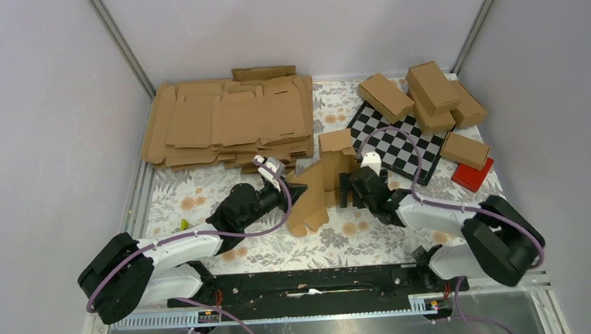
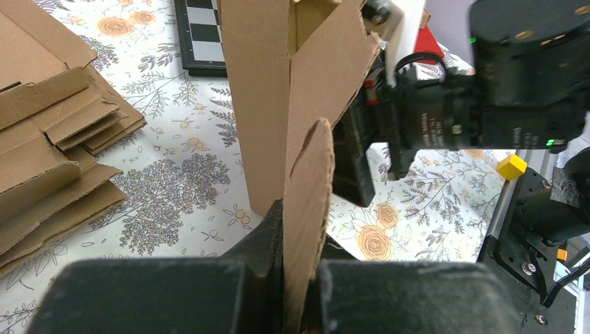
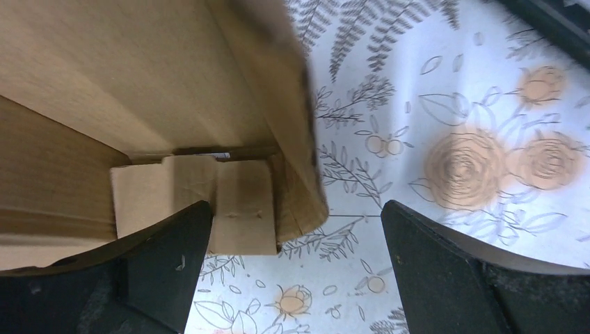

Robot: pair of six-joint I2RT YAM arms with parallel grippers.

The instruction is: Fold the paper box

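1. Your left hand [image 1: 297,192] is clamped on a rounded flap of the paper box [image 1: 316,197], and the flap rises between its fingers.
2. Your right hand [image 1: 346,189] is spread wide. A side wall of the box stands between its fingers [image 3: 160,264], unpinched.
3. The box stands half-formed on the floral tabletop [image 1: 359,240], between both hands and nearer you than the stack of flat sheets [image 1: 227,121].

One red box [image 1: 473,175], one checkerboard [image 1: 412,156]
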